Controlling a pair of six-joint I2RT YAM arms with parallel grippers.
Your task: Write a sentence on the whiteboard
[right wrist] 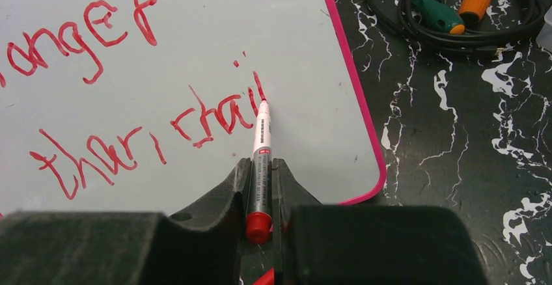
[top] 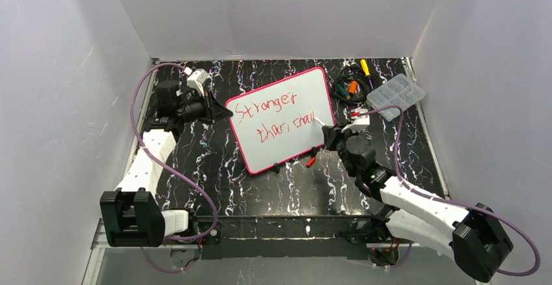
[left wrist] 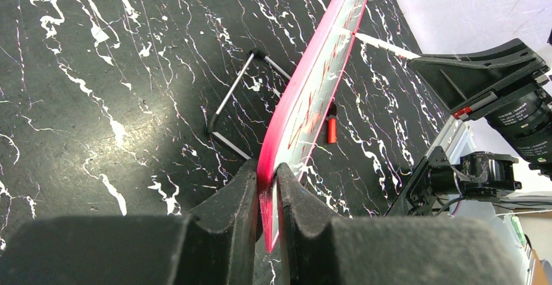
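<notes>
**Step in hand (judged):** the second line of writing is partly done, and the pen is on the board at its latest letter.

**Method**
- The whiteboard (top: pixel 281 121) sits at the centre of the top view on the black marbled tabletop (top: pixel 260 194). It appears propped at a tilt, and a wire stand (left wrist: pixel 234 106) shows behind it in the left wrist view.
- The left tool (left wrist: pixel 267 176) has its jaws almost closed, pinching the board's pink edge at the left corner. That pinch needs to be firm, because a shifting board would spoil the stroke.
- The right tool (right wrist: pixel 260 168) is almost closed on the marker (right wrist: pixel 262 145), with the barrel between the pads and the tip pointing forward.
- Light, even pressure and short strokes toward the right of the frame are recommended.
- Little white space remains before the right border, so the remaining letters should be kept narrow.

**Condition of the task item**
- The board is white with rounded corners and a pink-red border, and it is clean apart from the writing.
- The sentence (right wrist: pixel 215 117) is in thin red script and reads "Stronger" above and roughly "than, chai" below. Both lines slant up toward the right.
- The marker tip touches the last stroke, and a small stray dot sits just up and left of it.
</notes>
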